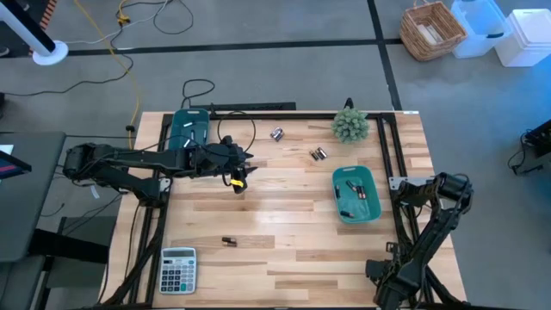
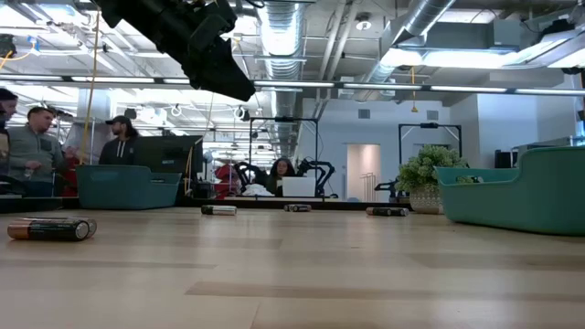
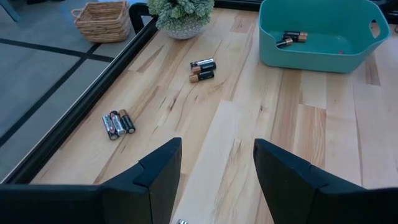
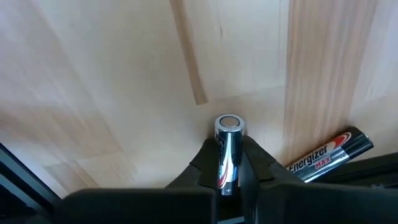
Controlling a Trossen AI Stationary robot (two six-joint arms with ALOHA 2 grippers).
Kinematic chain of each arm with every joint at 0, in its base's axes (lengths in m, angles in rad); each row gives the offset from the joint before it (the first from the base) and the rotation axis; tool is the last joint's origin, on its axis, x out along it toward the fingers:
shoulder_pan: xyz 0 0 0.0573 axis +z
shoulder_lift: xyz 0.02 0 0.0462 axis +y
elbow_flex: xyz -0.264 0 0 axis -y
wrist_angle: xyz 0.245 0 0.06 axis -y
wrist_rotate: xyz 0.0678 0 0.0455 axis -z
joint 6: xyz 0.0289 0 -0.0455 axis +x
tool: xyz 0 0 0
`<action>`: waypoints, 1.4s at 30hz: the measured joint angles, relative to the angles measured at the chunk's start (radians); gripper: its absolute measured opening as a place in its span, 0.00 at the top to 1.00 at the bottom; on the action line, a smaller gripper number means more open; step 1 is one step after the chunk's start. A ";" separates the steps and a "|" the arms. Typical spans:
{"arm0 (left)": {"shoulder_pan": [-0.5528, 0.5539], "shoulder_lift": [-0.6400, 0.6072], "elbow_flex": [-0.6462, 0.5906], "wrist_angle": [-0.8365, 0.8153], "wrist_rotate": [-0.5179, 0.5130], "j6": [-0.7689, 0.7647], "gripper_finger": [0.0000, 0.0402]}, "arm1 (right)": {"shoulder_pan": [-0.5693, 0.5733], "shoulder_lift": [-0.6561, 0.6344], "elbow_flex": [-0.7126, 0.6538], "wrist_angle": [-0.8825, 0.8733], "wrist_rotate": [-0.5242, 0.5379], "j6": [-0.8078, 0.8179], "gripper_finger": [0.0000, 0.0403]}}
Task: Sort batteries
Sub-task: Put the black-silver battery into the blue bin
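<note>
**A:** So, where is the battery in hand?

**B:** A silver battery [image 4: 228, 134], a smooth shiny cylinder with a flat round cap, sits pinched lengthwise between the two dark fingers of the right hand [image 4: 229, 155]. The hand is narrowed onto it, just above pale wood planks. I cannot tell whether it touches them. From above, the right arm is folded at the counter's right edge, beside a teal bin [image 3: 311, 59].

**A:** Anything close to it?

**B:** A black Energizer battery [image 4: 329, 155] with a glossy printed wrap lies just beside the fingers.

**A:** How should this step go?

**B:** In my judgement, lift straight up so the fingers don't drag the neighbour. The metal is slick and the grip looks thin, so keep it firm and move smoothly. Release low inside the matching bin, since a round cell will roll or bounce.

**A:** And the other arm?

**B:** The left hand [image 3: 217, 146] hovers over the middle of the counter [image 1: 293, 232], fingers partly open and empty.

**A:** What else is out?

**B:** Three small cells [image 3: 117, 123] lie side by side, and a copper-tipped pair [image 3: 202, 68] lies farther on. A lone pair [image 1: 228, 242] lies near a grey calculator [image 1: 178, 269]. The smooth plastic teal bin holds a few cells. A second teal bin [image 1: 175, 138] sits at the far left. The counter is matte, striped butcher-block wood.
</note>
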 joint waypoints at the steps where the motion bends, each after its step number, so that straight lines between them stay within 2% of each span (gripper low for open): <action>1: 0.000 0.000 0.000 -0.001 0.000 0.000 0.52 | 0.000 0.000 0.000 0.000 0.000 0.000 0.92; 15: -0.005 0.000 0.000 -0.012 0.032 0.024 0.52 | -0.002 0.002 0.035 -0.018 0.041 -0.020 0.92; 23: -0.006 -0.001 -0.009 0.001 0.037 0.052 0.52 | -0.024 0.002 0.059 -0.025 0.114 -0.032 0.92; 30: -0.006 -0.005 -0.156 0.257 0.161 0.070 0.52 | -0.078 0.002 0.067 -0.027 0.177 -0.096 0.92; 35: -0.008 -0.005 -0.221 0.292 0.172 0.042 0.52 | -0.131 0.002 0.067 -0.013 0.205 -0.178 0.92; 42: -0.013 -0.005 -0.227 0.291 0.174 0.022 0.52 | -0.218 0.002 0.081 0.007 0.226 -0.310 0.92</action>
